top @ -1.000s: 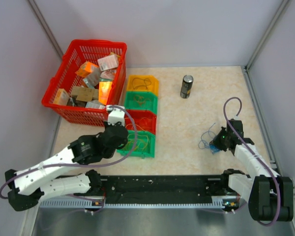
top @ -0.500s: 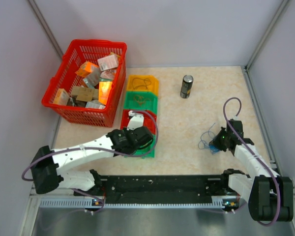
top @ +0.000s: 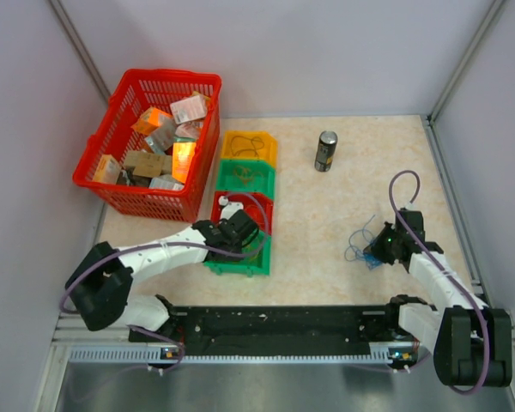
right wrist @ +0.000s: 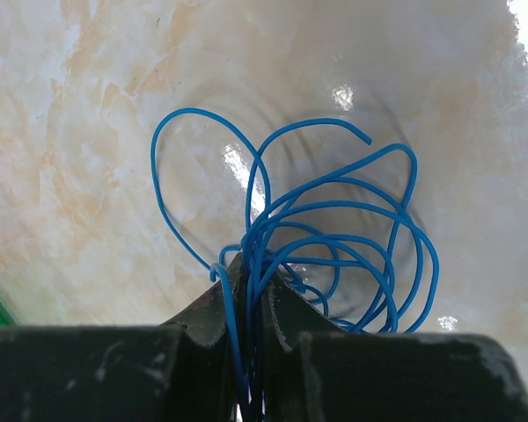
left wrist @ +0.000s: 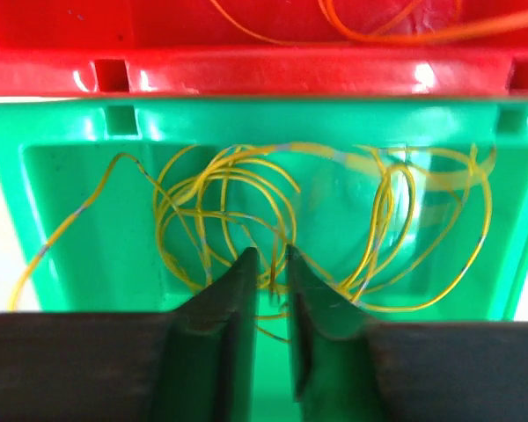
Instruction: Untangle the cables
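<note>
Right fingers point(right wrist: 209, 318) pinch the springy blue cable point(right wrist: 334, 204) where loops bunch. Left fingers point(left wrist: 233, 299) nearly meet over floppy yellow wires point(left wrist: 246, 167); grip unclear.

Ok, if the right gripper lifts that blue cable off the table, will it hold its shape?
Probably not: the blue cable is thin, loosely looped wire, so it should sag and dangle from the right gripper. It looks light. The loops cross one another, so they may snag instead of opening.
</note>
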